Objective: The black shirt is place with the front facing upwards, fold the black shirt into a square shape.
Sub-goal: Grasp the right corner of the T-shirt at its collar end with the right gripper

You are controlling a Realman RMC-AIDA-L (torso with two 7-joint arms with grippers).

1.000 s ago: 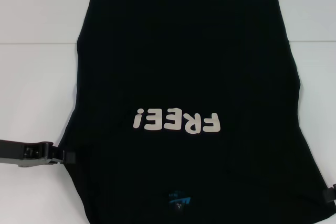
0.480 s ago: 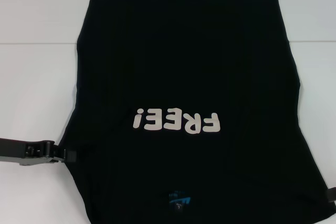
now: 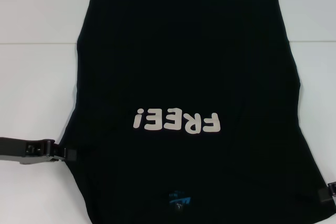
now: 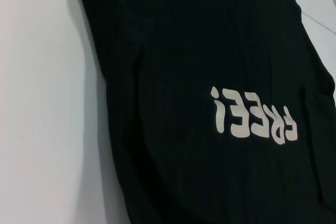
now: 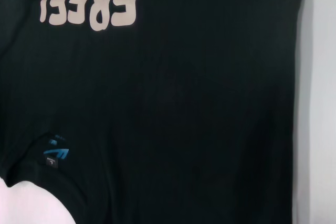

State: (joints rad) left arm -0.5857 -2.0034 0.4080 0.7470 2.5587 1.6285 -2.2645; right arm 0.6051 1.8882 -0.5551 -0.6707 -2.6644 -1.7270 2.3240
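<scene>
I judge I am at the first grasp of the fold: both my pincers sit at the near corners of the black shirt (image 3: pixel 184 77), which lies flat and front-up on the white table (image 3: pixel 37 77), though whether its sleeves are tucked in or spread out I cannot tell. My left gripper (image 3: pixel 68 154) touches the shirt's edge on its near left side; whether its fingers are spread or pinched on cloth I cannot tell. My right gripper (image 3: pixel 326 194) shows only as a tip at the near right corner, its state equally hidden. Between the two lies the blue neck label (image 3: pixel 179 200); just beyond them the "FREE!" lettering (image 3: pixel 176 121); far beyond, the hem. Next, I expect, both must have the near edge pinched and carry it toward that hem.
</scene>
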